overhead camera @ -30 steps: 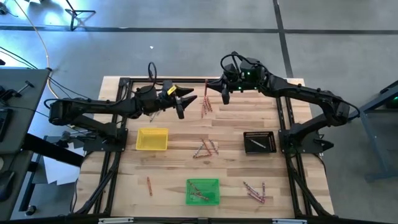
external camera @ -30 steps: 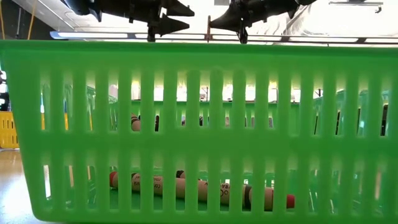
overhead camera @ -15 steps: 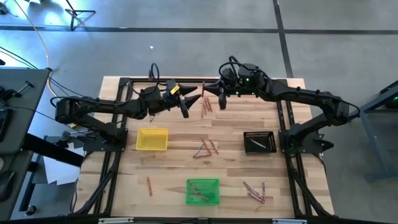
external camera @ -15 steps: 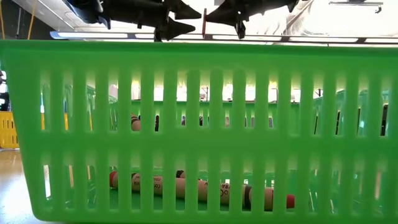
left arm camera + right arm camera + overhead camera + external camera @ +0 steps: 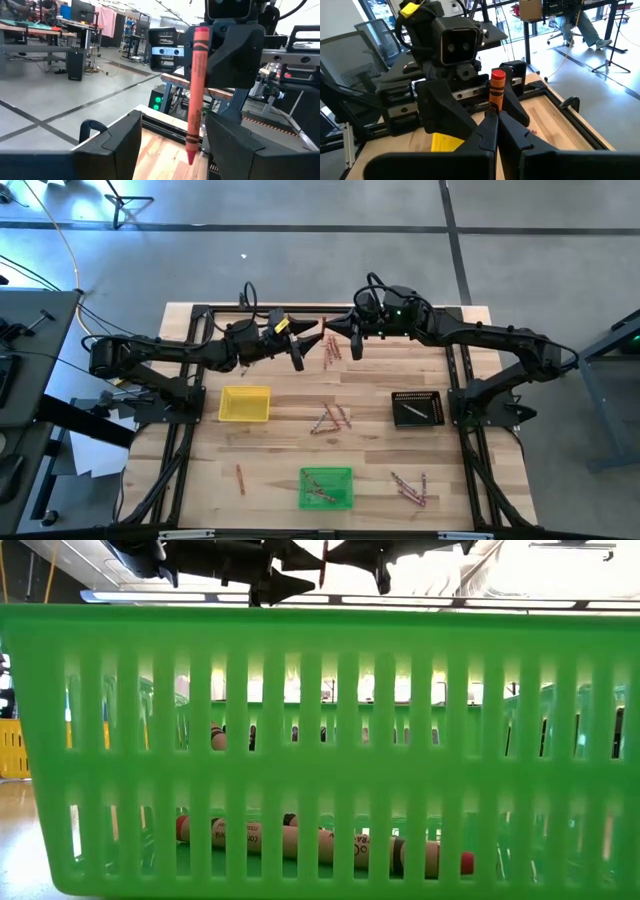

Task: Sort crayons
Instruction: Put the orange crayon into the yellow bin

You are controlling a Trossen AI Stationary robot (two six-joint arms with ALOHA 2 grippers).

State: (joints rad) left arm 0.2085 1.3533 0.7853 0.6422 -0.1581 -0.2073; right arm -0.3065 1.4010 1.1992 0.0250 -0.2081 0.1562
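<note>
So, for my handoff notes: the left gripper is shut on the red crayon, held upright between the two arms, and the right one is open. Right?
Swapped. The right gripper is shut on the crayon, upright; the left gripper is open around it, as both wrist views show.

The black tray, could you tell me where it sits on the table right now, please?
In the high view the black tray sits on the table's right side, beside the right arm's base, with loose crayons to its left.
</note>
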